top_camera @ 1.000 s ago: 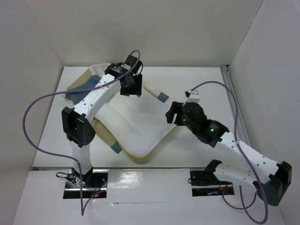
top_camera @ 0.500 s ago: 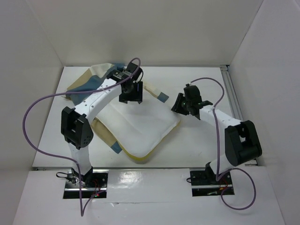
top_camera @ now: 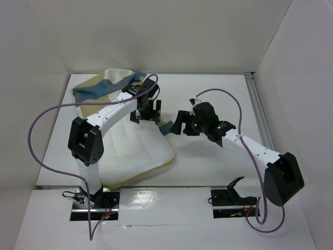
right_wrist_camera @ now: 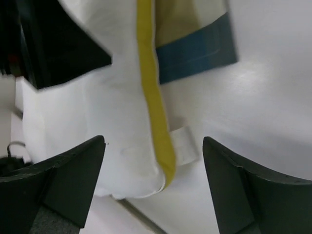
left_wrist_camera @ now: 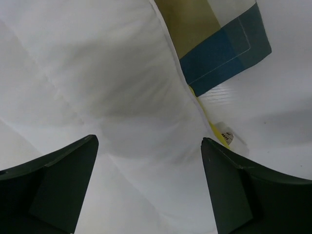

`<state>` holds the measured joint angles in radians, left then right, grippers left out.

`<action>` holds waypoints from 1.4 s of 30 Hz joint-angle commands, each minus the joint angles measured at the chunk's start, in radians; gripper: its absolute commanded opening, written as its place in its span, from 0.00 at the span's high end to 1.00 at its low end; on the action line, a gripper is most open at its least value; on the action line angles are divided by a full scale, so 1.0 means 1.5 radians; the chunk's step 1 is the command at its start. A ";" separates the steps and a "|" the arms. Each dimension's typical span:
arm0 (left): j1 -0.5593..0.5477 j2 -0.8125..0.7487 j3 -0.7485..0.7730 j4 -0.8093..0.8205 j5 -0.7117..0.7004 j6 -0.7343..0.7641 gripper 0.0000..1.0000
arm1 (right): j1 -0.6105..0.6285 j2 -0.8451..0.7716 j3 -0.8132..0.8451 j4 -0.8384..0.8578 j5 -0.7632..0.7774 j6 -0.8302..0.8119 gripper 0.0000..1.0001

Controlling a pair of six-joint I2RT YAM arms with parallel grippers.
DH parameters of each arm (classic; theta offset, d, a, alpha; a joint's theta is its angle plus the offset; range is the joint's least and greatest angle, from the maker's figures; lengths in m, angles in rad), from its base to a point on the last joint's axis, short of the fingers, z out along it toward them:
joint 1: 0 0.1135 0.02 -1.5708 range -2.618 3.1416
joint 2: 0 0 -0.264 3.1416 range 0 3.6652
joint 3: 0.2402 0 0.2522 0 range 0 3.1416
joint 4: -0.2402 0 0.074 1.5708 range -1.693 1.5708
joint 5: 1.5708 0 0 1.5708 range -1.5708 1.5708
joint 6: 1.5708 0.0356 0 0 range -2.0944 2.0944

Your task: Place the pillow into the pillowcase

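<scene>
The white pillow lies on the table's left half, its yellow band along the near edge. The checked pillowcase is bunched at the back left, and one blue corner sticks out beside the pillow. My left gripper is open, just above the pillow's far right corner. In the left wrist view my left gripper hangs over the pillow with the pillowcase corner beyond. My right gripper is open beside that corner. In the right wrist view my right gripper straddles the yellow band without touching it.
White walls close the table on the back and both sides. A metal rail runs along the right edge. A white label tag sticks out of the pillow's corner. The left gripper's dark body shows in the right wrist view.
The pillow has slid left and toward the near edge. The pillowcase has bunched up at the back left. My right gripper has swung left to the pillow's corner. The left gripper dropped slightly.
</scene>
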<state>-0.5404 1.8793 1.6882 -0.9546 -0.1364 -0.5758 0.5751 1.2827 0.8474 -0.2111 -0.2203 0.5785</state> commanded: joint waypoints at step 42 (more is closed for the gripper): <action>0.073 -0.093 0.284 -0.161 -0.148 -0.009 1.00 | 0.021 0.187 0.327 -0.016 -0.228 -0.194 1.00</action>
<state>-0.4507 1.7882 1.8477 -1.1175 -0.2241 -0.5804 0.5426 1.9041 1.3735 -0.1436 -0.4881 0.2913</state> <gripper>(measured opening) 0.026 0.010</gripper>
